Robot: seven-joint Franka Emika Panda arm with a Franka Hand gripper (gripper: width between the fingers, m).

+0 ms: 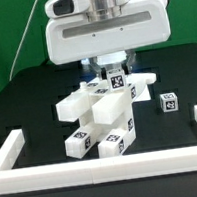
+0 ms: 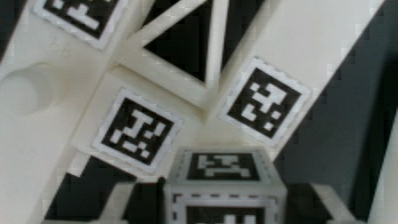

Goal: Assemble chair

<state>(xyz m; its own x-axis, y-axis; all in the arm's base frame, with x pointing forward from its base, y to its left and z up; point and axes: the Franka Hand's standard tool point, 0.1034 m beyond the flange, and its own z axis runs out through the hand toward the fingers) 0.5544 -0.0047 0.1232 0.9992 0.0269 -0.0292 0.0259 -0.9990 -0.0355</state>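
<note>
Even, bright light washes out the white chair parts (image 1: pixel 101 114) on the dark table (image 1: pixel 26 101); the wrist view is blurred.

Table (image 1: pixel 32 105) centre was taken up by the stacked chair parts (image 1: pixel 102 121), all touching. Bare table was left on the exterior view's left. The right side was narrowed by a loose tagged block (image 1: pixel 169 101) near the border rail (image 1: pixel 184 134). Overhead room was blocked by the robot body (image 1: pixel 106 30).
</note>
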